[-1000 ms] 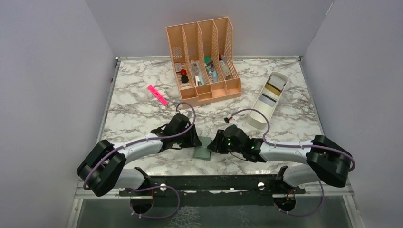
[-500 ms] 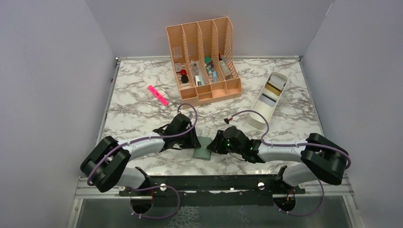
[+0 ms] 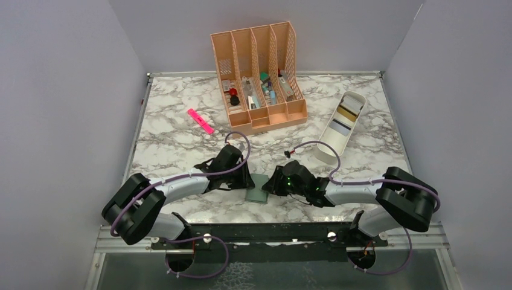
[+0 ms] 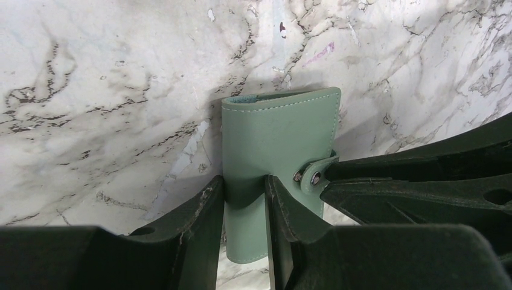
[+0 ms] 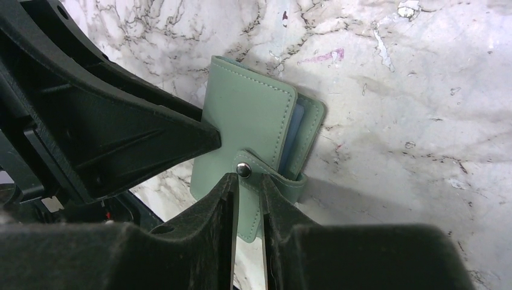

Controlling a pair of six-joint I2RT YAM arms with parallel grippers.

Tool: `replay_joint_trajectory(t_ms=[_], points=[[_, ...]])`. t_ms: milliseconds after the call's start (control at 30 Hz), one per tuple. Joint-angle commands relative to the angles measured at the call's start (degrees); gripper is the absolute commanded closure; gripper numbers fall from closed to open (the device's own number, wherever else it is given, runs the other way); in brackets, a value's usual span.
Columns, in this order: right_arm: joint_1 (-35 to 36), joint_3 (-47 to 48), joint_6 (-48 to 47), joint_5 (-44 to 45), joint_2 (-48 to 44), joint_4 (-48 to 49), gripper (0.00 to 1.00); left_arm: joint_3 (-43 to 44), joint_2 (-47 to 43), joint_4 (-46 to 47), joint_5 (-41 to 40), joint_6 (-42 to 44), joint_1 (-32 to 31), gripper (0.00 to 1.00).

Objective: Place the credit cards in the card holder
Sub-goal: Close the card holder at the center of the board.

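Note:
The grey-green card holder (image 3: 258, 188) lies folded shut on the marble near the front edge, between both grippers. My left gripper (image 3: 246, 179) comes in from the left. In the left wrist view its jaws (image 4: 244, 181) have closed in on the holder (image 4: 281, 139), one finger outside the spine edge and the other on the cover. My right gripper (image 5: 249, 178) is nearly closed on the holder's (image 5: 247, 115) open edge, right beside the snap tab (image 5: 275, 176). The credit cards (image 3: 345, 111), gold and dark, lie in the white tray far right.
The long white tray (image 3: 329, 154) lies at an angle right of centre. A peach slotted organizer (image 3: 259, 75) full of small items stands at the back. A pink highlighter (image 3: 200, 121) lies to its left. A metal rail runs along the table's near edge.
Both grippers' jaws have narrowed around the card holder. The right arm's elbow has drifted slightly left. The holder has not moved.

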Motion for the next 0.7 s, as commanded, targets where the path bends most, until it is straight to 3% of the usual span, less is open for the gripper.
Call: replay_joint_trajectory(t_ms=[0, 667], points=[[-0.13, 0.33, 1.23, -0.27, 1.7, 2.6, 0.77, -1.02, -1.01, -0.65, -0.99, -0.63, -0.66, 0.68], [-0.13, 3.53, -1.04, -2.27, 5.4, 1.67, 0.8, -1.98, -0.29, 2.52, 0.75, -1.61, -1.77, 0.71]])
